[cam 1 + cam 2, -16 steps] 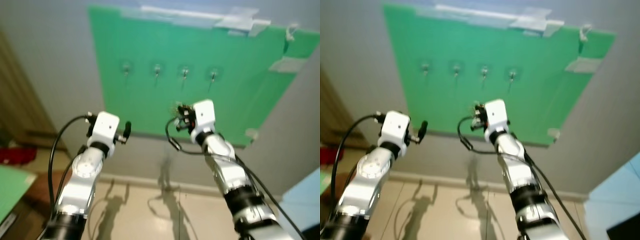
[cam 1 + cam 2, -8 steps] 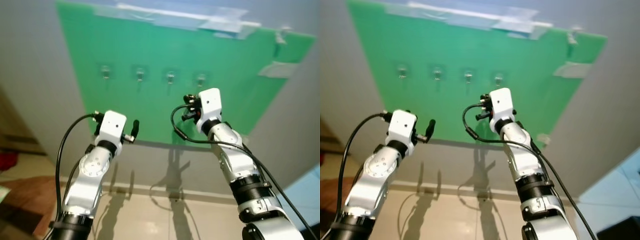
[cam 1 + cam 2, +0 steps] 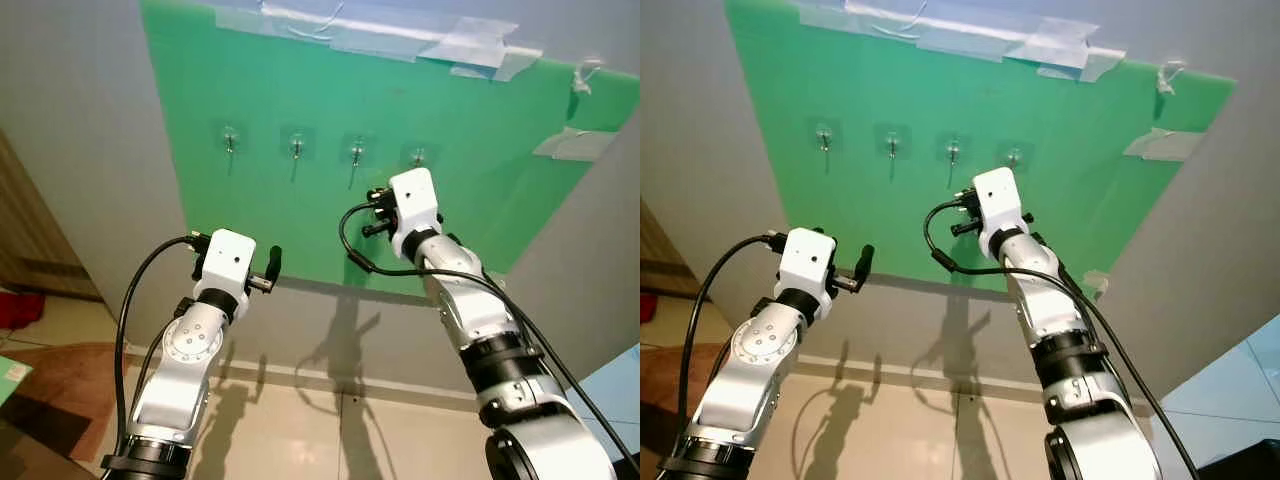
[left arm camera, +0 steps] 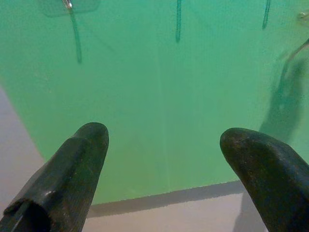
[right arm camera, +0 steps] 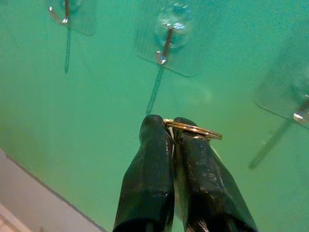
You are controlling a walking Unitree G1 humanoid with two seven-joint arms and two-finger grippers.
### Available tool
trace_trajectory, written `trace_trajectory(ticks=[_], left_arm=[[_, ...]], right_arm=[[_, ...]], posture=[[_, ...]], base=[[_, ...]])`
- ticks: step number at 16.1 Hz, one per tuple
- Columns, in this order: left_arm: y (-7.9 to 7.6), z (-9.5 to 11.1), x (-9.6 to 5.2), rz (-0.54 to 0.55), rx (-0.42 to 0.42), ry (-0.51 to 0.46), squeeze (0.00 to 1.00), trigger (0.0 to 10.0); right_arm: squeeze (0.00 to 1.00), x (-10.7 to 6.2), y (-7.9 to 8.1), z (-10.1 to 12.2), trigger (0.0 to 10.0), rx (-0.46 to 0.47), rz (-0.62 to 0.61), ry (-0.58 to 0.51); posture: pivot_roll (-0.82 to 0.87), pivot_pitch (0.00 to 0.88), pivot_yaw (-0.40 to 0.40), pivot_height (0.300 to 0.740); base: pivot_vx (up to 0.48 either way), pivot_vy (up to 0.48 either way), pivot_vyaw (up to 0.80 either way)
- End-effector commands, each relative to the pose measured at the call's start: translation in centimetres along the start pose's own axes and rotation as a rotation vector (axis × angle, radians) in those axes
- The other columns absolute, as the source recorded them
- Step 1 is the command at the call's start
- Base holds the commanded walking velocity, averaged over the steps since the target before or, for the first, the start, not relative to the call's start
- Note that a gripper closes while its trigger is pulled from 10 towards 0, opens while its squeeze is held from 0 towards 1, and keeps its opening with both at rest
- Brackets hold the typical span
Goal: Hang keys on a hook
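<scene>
A green board [image 3: 470, 140] is taped to the wall and carries a row of several small metal hooks on clear pads, such as the hook [image 3: 357, 153] and the hook [image 5: 164, 47]. My right gripper [image 5: 171, 126] is raised close to the board just below the hooks. It is shut on a gold key ring [image 5: 195, 129] that sticks out sideways past its fingertips. My left gripper [image 4: 164, 140] is held lower, near the board's bottom edge, open with nothing between its fingers [image 4: 79, 159]. In the head views the right gripper [image 3: 376, 212] sits under the third hook.
Grey wall surrounds the board. Tape strips [image 3: 480, 45] hold its top edge. A tiled floor [image 3: 300, 430] lies below, with a wooden piece [image 3: 30, 250] at the left and a light blue surface [image 3: 625, 380] at the lower right.
The camera has shifted, so the board now sits more to the right and sharper. The right gripper has stayed up by the hooks; the left arm keeps its pose.
</scene>
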State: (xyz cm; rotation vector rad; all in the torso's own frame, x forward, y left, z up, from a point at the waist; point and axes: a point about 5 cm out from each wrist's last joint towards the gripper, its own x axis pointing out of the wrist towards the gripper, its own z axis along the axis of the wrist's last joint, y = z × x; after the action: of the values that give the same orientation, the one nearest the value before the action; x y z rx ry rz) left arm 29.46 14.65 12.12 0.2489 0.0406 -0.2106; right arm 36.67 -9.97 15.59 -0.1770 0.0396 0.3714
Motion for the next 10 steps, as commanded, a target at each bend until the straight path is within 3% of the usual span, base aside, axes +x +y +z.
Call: trace_trajectory(ticks=[1, 10], left_arm=[[-0.3, 0.4, -0.1, -0.001, 0.004, -0.012, 0.0, 10.0], [-0.2, 0.4, -0.4, 0.027, -0.005, -0.015, 0.0, 10.0]], right_arm=[[0.0, 0.4, -0.3, 1.0, 0.0, -0.057, -0.017, -0.004], [0.0, 0.9, -1.2, 3.4, 0.0, -0.244, -0.022, -0.127]], posture=[[0.04, 0.022, -0.092, 0.74], [0.04, 0.026, -0.104, 0.74]], base=[[0.0, 0.0, 0.0], [0.0, 0.0, 0.0]])
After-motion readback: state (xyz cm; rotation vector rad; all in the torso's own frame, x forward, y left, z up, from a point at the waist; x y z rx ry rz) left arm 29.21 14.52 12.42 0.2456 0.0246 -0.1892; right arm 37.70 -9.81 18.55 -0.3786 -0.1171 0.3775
